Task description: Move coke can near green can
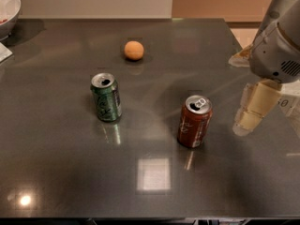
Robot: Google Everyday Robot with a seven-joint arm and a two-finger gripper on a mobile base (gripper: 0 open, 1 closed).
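The coke can (194, 121), dark red-brown with white script and a silver top, stands upright on the dark table (56, 163), right of centre. The green can (106, 97) stands upright to its left, roughly a can's height away. My gripper (251, 110) hangs at the right edge of the view, to the right of the coke can and apart from it, with pale fingers pointing down toward the table. It holds nothing that I can see.
A small orange ball (134, 50) lies on the table behind the two cans. A white bowl (7, 9) sits at the far left corner. The table's right edge runs close behind the gripper.
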